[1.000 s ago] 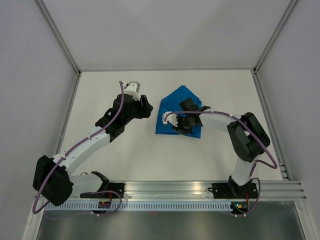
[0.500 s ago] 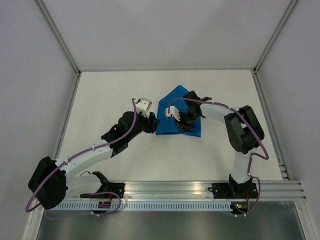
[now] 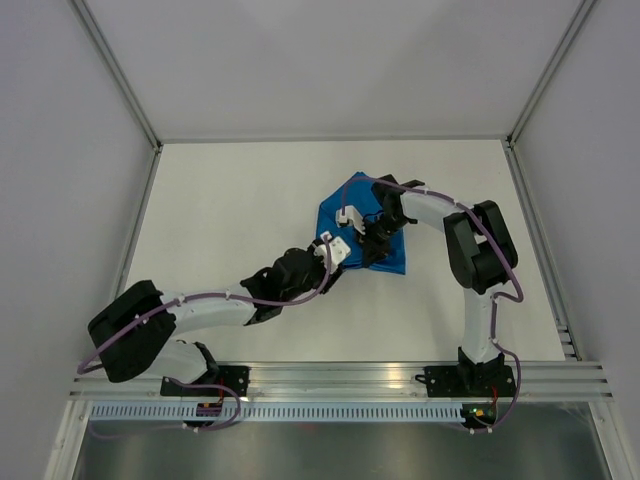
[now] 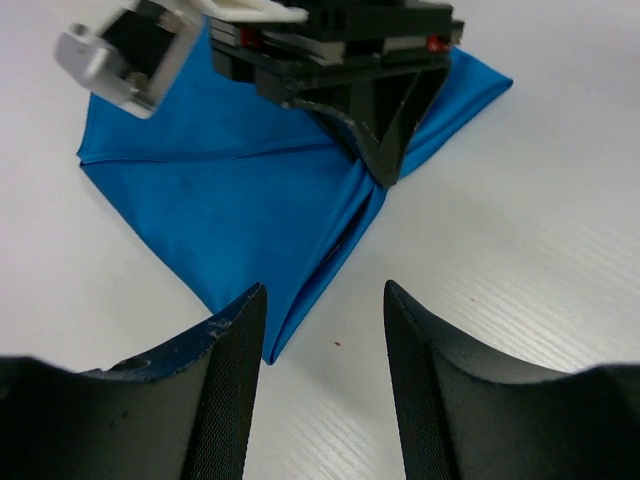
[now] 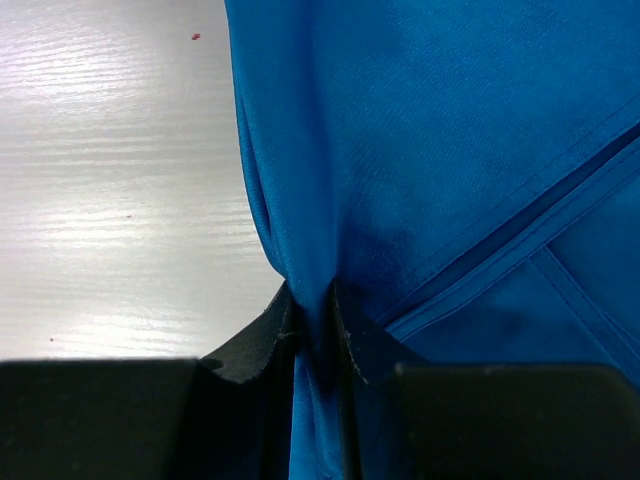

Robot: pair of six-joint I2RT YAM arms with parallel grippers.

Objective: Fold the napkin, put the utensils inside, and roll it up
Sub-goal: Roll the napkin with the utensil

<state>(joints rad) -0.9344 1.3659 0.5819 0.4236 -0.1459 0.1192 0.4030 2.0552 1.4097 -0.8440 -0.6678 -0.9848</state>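
The napkin (image 3: 330, 205) is a bright blue cloth lying partly folded on the white table, with creases running across it (image 4: 200, 190). My right gripper (image 5: 315, 300) is shut on a raised fold of the napkin (image 5: 450, 150), and blue fabric fills the gap between its jaws. The top view has that gripper (image 3: 372, 240) at the cloth's near edge. My left gripper (image 4: 322, 300) is open and low over bare table, just short of the cloth's near corner, its left finger (image 4: 235, 345) beside that corner. In the top view it (image 3: 338, 262) sits at the napkin's near edge. The utensils are out of view.
White walls with metal posts enclose the table (image 3: 230, 200) on three sides. A metal rail (image 3: 340, 378) carrying both arm bases runs along the near edge. The right arm (image 3: 480, 250) arches over the table's right side.
My left arm swung from the table's left side down and right to the napkin's near corner. My right gripper closed on a fold and barely moved.
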